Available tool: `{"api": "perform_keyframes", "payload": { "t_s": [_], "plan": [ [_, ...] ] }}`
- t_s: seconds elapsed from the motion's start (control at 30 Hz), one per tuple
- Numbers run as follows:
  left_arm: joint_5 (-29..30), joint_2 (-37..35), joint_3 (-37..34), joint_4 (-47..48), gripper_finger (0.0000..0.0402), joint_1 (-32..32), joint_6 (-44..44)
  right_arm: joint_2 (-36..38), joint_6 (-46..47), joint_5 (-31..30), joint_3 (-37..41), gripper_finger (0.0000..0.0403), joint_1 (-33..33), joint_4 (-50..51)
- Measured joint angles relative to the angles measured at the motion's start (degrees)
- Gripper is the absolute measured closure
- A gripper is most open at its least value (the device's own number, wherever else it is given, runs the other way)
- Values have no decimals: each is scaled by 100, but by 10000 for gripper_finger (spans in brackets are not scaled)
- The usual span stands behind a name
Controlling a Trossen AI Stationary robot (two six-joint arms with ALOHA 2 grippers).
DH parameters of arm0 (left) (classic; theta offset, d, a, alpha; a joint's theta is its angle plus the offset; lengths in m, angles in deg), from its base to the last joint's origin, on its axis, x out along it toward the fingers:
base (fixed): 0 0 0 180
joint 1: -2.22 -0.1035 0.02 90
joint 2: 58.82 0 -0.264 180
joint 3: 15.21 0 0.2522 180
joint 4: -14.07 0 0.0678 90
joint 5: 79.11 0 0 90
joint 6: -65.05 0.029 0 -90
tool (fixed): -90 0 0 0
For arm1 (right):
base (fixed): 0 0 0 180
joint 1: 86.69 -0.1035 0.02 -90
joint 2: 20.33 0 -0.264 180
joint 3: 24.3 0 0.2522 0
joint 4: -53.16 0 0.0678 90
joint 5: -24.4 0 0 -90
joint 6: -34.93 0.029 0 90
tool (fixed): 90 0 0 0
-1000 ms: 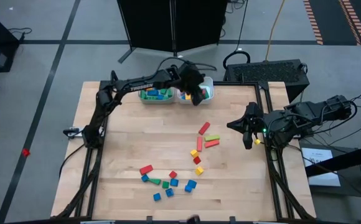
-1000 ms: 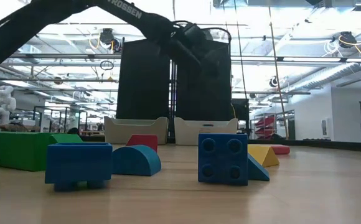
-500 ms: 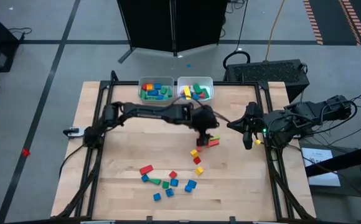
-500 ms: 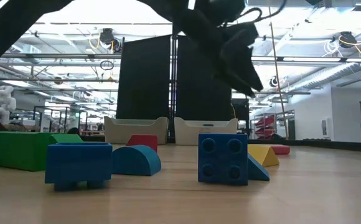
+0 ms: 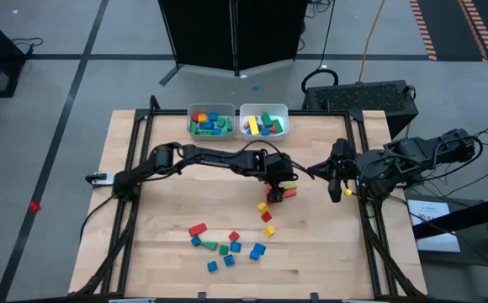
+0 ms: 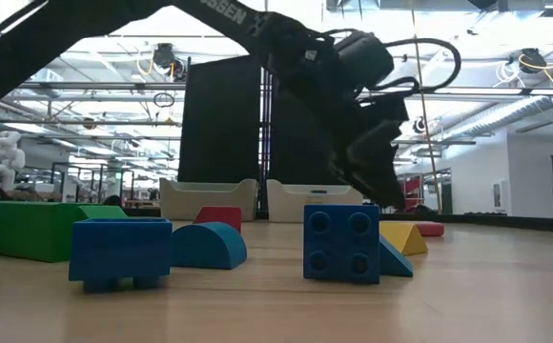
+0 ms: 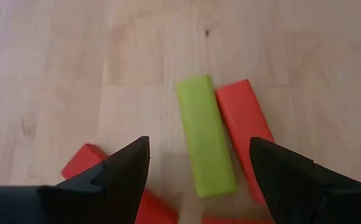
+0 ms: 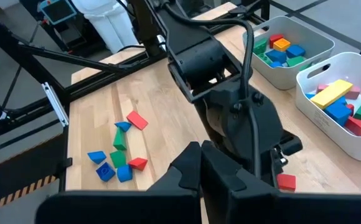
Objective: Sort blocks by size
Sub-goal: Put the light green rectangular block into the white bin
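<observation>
My left gripper [image 5: 279,175] is open and hovers low over a group of bars right of the table's middle. In the left wrist view its fingers [image 7: 198,149] stand on either side of a light green bar [image 7: 204,134] that lies flat on the wood. A red bar [image 7: 243,127] lies flat beside the green one, and another red block [image 7: 84,160] shows by the other finger. My right gripper [image 5: 335,175] is shut and empty at the table's right edge. More small blocks [image 5: 227,244] lie scattered near the front edge.
Two pale bins stand at the far edge, the left bin [image 5: 211,111] and the right bin [image 5: 264,109], both holding several blocks. Small yellow and red blocks [image 5: 267,217] lie just nearer than the bars. A blue studded block [image 6: 341,243] fills the low view's foreground.
My left gripper has swung from above the right bin toward the table's near edge and right, then come down over the green and red bars. It is open and empty. No block has moved.
</observation>
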Motion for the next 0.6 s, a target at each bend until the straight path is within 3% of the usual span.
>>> {"api": "perform_keyframes", "payload": {
  "t_s": [0.6],
  "plan": [
    [152,391,11,-223,125,-6,-9,-11,21,-1,0,403,0,88]
  ]
}}
